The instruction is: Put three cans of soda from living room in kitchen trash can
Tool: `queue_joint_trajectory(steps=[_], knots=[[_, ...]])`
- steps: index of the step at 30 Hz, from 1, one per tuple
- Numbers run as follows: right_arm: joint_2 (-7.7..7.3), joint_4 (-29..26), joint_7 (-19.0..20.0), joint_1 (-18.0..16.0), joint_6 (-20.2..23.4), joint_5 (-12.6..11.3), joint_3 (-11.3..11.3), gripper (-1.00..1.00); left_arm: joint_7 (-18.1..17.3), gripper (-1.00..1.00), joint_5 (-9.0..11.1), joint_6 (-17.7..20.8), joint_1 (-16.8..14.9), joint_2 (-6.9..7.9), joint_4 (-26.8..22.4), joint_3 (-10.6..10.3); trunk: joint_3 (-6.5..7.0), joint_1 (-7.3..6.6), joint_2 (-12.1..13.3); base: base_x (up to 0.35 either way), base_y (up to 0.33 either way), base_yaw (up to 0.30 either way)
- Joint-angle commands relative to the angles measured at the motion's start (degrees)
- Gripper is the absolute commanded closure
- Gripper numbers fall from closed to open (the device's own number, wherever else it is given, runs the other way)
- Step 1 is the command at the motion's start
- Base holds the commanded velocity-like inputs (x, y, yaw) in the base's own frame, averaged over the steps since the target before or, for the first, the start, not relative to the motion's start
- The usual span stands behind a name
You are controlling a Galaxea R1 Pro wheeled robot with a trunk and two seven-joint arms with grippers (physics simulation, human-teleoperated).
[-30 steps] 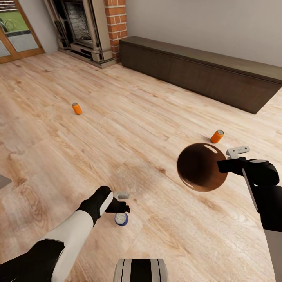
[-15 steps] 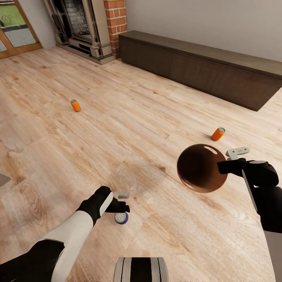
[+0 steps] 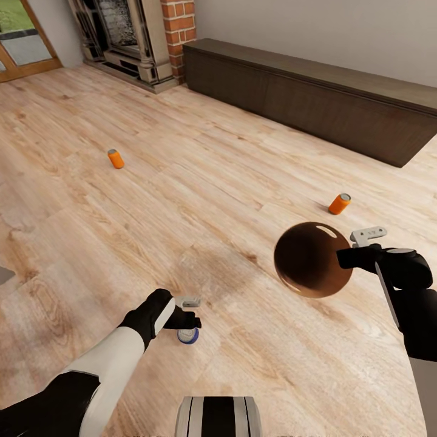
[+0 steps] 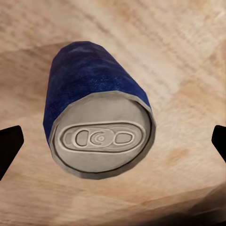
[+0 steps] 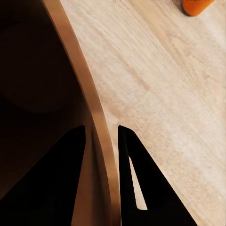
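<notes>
head view, left to right: orange can [image 3: 115, 158] on floor; left gripper [image 3: 189, 318] jaws wide around blue can [image 3: 188, 335], seemingly ungripped; right gripper [image 3: 363, 247] pinches trash can [image 3: 312, 260] rim; second orange can [image 3: 339, 203] beyond. none binned yet.

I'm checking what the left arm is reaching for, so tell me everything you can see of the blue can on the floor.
The blue can is a small cylinder with a mottled dark-blue wall and a dull silver-grey end bearing an oval pull-tab, unopened as far as can be seen. In the head view it seems to stand upright on the light wood floor, silver end up, just beneath the left gripper. In the left wrist view the dark fingers stand wide to either side, not touching it.
</notes>
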Motion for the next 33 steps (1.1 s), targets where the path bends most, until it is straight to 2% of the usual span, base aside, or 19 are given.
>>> queue_joint_trajectory(steps=[1, 33], knots=[[0.01, -0.2, 0.3, 0.0, 0.1, -0.5, 0.0, 1.0, 0.0, -1.0, 0.0, 0.0, 0.0, 0.03, 0.0, 0.0, -0.09, -0.01, 0.0, 0.0, 0.0, 0.0], [0.1, -0.5, 0.3, 0.1, 0.1, -0.5, 0.1, 1.0, -0.1, -1.0, -0.1, -0.8, 0.1, 0.18, 0.0, 0.0, -2.96, -0.01, 0.0, 0.0, 0.0, 0.0]])
